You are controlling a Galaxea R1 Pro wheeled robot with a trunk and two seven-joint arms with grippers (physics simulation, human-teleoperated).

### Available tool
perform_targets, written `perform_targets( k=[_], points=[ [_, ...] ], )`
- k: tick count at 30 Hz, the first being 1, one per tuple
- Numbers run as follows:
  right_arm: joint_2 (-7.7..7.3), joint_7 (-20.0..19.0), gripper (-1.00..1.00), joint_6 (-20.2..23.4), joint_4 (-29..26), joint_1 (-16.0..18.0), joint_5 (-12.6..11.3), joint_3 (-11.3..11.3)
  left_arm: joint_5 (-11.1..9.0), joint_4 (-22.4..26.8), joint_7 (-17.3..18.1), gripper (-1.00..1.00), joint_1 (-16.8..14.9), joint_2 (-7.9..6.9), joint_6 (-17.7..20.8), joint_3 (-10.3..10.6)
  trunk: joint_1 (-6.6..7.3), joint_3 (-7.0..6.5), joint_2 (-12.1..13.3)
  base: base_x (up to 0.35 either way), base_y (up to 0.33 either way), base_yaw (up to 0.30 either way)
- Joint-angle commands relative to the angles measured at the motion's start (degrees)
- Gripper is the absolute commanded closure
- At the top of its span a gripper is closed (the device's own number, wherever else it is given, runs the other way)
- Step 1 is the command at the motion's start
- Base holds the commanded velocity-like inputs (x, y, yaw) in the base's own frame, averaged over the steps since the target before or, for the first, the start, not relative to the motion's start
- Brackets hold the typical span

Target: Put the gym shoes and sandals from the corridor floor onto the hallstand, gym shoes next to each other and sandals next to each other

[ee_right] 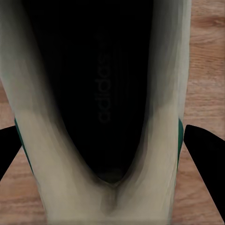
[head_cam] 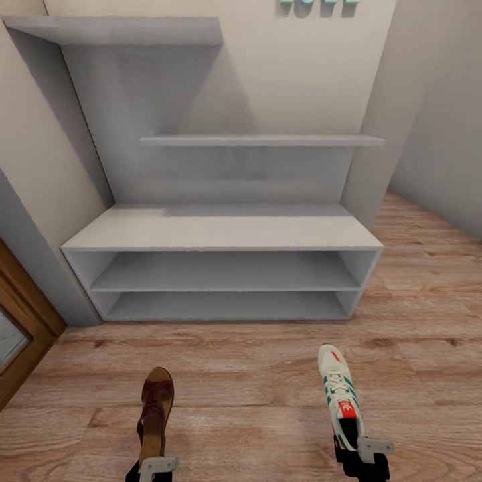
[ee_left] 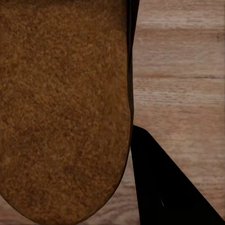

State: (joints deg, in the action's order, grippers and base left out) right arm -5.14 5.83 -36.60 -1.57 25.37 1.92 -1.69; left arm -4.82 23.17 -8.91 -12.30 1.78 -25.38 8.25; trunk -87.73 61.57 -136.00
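At the bottom edge of my head view both end effectors are cut off: the left end effector (head_cam: pixel 158 466) below the sandal (head_cam: pixel 155 415), the right end effector (head_cam: pixel 363 456) below the gym shoe (head_cam: pixel 340 395), so I can't read their jaws. Teal lettering (head_cam: pixel 319 5) is clipped at the top edge. A wooden door frame (head_cam: pixel 20 321) runs off at the left

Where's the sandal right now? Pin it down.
In the head view the sandal is low on the left, held by the left gripper above the corridor floor, before the hallstand.
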Motion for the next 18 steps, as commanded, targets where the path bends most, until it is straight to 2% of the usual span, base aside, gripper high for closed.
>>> perform_targets(
  k=[1, 2, 3, 6, 7, 8, 9, 10, 12, 14, 15, 18],
  points=[
    [-0.01, 0.2, 1.0, -0.1, 0.0, 0.0, 0.2, -0.1, -0.3, 0.0, -0.4, 1.0, 0.0, -0.06, -0.1, 0.5, 0.01, 0.04, 0.0, 0.0, 0.0, 0.0],
    [-0.1, 0.3, 1.0, -0.1, 0.0, 0.0, 0.2, -0.2, -0.2, 0.0, -0.4, 1.0, -0.1, -0.09, 0.2, 0.4, 0.01, 0.04, 0.0, 0.0, 0.0, 0.0],
    [-2.35, 0.6, 1.0, -0.2, -0.1, 0.0, -0.1, -0.6, -0.1, 0.4, -0.2, 1.0, -1.4, -1.63, 3.2, -3.1, 0.01, 0.04, 0.0, 0.0, 0.0, 0.0],
    [-4.04, 0.6, 1.0, -0.1, -0.1, 0.0, -0.7, -1.1, 0.0, 0.7, -0.1, 1.0, -3.4, -1.73, 6.9, -3.4, 0.01, 0.04, 0.0, 0.0, 0.0, 0.0],
    [-7.1, 0.5, 1.0, -0.1, -0.1, 0.0, -4.7, -3.5, 0.1, 0.9, 0.2, 1.0, -8.6, -1.8, 15.4, -3.6, 0.01, 0.04, 0.0, 0.0, 0.0, 0.0],
    [-7.53, 0.5, 1.0, -0.1, -0.1, 0.0, -5.6, -4.0, 0.1, 0.9, 0.2, 1.0, -9.5, -1.8, 16.9, -3.6, 0.01, 0.04, 0.0, 0.0, 0.0, 0.0],
    [-8.83, 0.4, 1.0, -0.1, -0.1, 0.0, -8.4, -5.1, 0.0, 1.0, 0.3, 1.0, -12.2, -1.79, 21.3, -3.6, 0.01, 0.04, 0.0, 0.0, 0.0, 0.0],
    [-9.27, 0.4, 1.0, 0.0, -0.1, 0.0, -9.3, -5.3, 0.0, 1.0, 0.4, 1.0, -13.2, -1.77, 22.7, -3.6, 0.01, 0.04, 0.0, 0.0, 0.0, 0.0],
    [-10.92, 0.4, 1.0, 0.0, -0.1, 0.0, -12.3, -5.9, -0.1, 1.1, 0.4, 1.0, -17.2, -1.46, 28.1, -3.6, 0.01, 0.04, 0.0, 0.0, 0.0, 0.0],
    [-11.56, 0.3, 1.0, 0.0, -0.1, 0.0, -13.4, -6.0, -0.1, 1.1, 0.4, 1.0, -19.3, -1.32, 30.8, -3.6, 0.01, 0.04, 0.0, 0.0, 0.0, 0.0],
    [-12.13, 0.4, 1.0, 0.1, -0.1, 0.0, -14.1, -6.1, -0.2, 1.1, 0.5, 1.0, -21.4, -1.2, 33.4, -3.6, 0.01, 0.04, 0.0, 0.0, 0.0, 0.0],
    [-13.15, 0.4, 1.0, 0.2, -0.1, 0.0, -14.8, -6.3, -0.3, 1.1, 0.6, 1.0, -25.2, -1.1, 38.3, -3.6, 0.01, 0.04, 0.0, 0.0, 0.0, 0.0]
  ],
)
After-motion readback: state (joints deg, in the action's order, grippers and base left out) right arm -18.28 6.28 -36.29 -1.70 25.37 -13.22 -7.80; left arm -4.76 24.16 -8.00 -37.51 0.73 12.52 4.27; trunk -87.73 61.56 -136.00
